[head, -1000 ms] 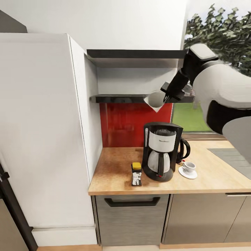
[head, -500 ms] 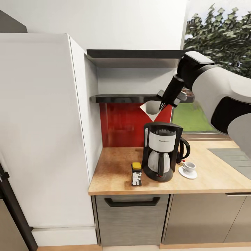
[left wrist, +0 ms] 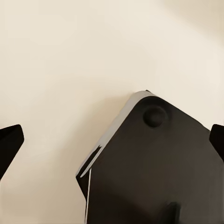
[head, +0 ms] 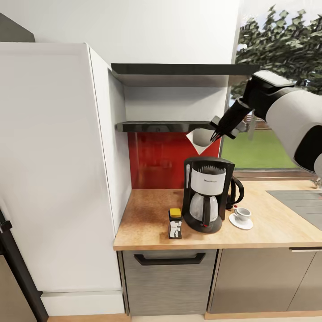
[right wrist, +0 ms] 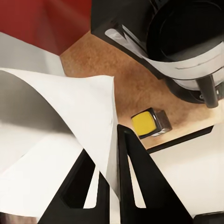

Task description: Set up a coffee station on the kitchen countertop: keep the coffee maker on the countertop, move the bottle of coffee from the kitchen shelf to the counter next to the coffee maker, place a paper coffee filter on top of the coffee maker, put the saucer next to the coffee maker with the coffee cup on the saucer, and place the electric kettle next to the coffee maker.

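Taking the tall black drip coffee maker with its white band and silvery carafe (head: 206,193) as my landmark, and starting nearest me: the small dark squarish bottle of coffee with a yellow cap (head: 175,224) stands just beside its left front corner on the light tan wood-grain kitchen countertop (head: 147,219). The small plain white coffee cup (head: 243,214) sits on the round white saucer (head: 240,222) just to its right. Behind it, a black handle shows at its right rear (likely the kettle, though I cannot tell).

Above the coffee maker, in front of the thin glossy black kitchen shelf (head: 165,126), my right gripper (head: 218,133) pinches the rim of the small white paper coffee filter (head: 201,139), its point aimed down. The filter hangs straight above the machine's top, near its left half, well clear of it, so I judge the coming move to be mostly a descent with little sideways correction. My right arm is the one placed for it.

The right wrist view adds what the head view cannot: the two black fingers (right wrist: 135,182) closed on the paper wall (right wrist: 56,116), and past it the machine's dark round open top (right wrist: 191,32) and the bottle's yellow cap (right wrist: 145,123) far below. The left wrist view gives a plain cream surface, with my left gripper's (left wrist: 112,140) tips spread wide at the frame edges, holding nothing.
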Robot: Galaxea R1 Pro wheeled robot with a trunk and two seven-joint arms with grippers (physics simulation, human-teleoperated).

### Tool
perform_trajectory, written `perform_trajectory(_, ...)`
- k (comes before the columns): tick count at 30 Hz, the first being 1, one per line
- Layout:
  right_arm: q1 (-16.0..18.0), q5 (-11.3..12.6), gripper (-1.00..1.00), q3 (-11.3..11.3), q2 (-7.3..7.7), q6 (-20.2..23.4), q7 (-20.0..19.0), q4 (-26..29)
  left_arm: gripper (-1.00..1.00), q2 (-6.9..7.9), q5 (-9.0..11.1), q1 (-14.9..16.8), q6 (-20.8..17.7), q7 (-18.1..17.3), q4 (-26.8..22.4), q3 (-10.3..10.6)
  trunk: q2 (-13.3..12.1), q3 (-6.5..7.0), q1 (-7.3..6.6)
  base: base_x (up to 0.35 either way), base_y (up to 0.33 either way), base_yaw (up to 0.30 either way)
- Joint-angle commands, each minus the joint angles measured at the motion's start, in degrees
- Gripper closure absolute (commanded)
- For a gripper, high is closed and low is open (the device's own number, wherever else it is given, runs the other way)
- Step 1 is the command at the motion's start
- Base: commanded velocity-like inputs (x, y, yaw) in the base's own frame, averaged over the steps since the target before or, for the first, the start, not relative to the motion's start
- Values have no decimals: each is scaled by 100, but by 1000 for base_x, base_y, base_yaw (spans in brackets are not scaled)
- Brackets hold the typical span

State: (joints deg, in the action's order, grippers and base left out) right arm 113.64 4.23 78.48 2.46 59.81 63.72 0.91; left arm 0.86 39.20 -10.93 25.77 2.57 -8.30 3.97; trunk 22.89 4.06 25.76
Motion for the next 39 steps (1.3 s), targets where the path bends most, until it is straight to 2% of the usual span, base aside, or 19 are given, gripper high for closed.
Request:
perform_trajectory(1, -16, 58, 100, -1, 3, 19, 56, -1, -100, 2, 26, -5, 7, 26, -13, 43, 3, -1, 2, 0, 0, 0)
perform_trajectory(11, -213, -172, 100, -12, -56, 19, 69, -12, -100, 2, 28, -5, 1, 25, 36, 41, 3, -1, 2, 12, -30, 0)
perform_trajectory(26, -358, -202, 100, -8, 2, 19, 62, -4, -100, -3, 26, -5, -12, 25, 92, 39, 3, -1, 2, 92, -103, 0)
perform_trajectory(39, -486, -298, 100, -10, -38, 19, 53, -12, -100, 2, 27, -5, -61, 25, 181, 42, 3, -1, 2, 169, -181, 0)
